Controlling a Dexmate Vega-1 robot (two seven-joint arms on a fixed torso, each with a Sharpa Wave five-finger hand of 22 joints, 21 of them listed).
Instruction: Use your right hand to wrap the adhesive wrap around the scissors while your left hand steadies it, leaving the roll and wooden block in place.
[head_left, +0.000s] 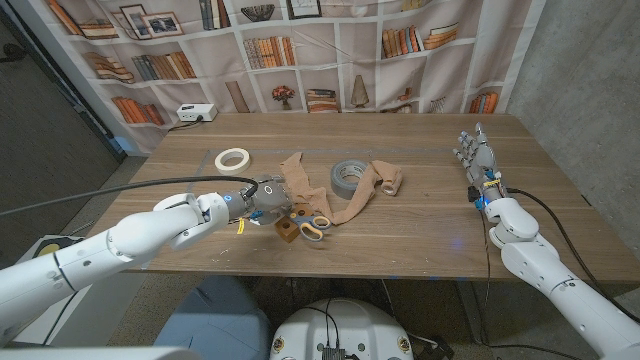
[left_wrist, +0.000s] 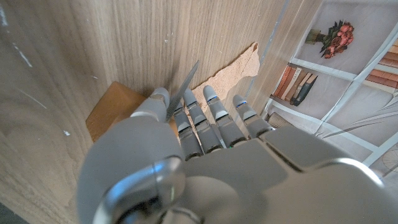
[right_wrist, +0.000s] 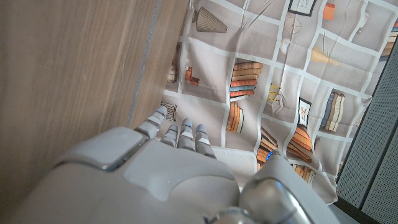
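Orange-handled scissors lie near the table's front, handles next to a small wooden block. My left hand holds them at the blade end. In the left wrist view the grey blade passes between thumb and fingers, with the block beside them. A tan adhesive wrap strip runs from behind my left hand across to its small roll; its torn edge shows past the fingertips. My right hand stands open far to the right, fingers spread, holding nothing.
A grey tape roll sits by the wrap strip at the table's middle. A white tape roll lies behind my left arm. A white power box is at the back left corner. A bookshelf backdrop hangs behind the table.
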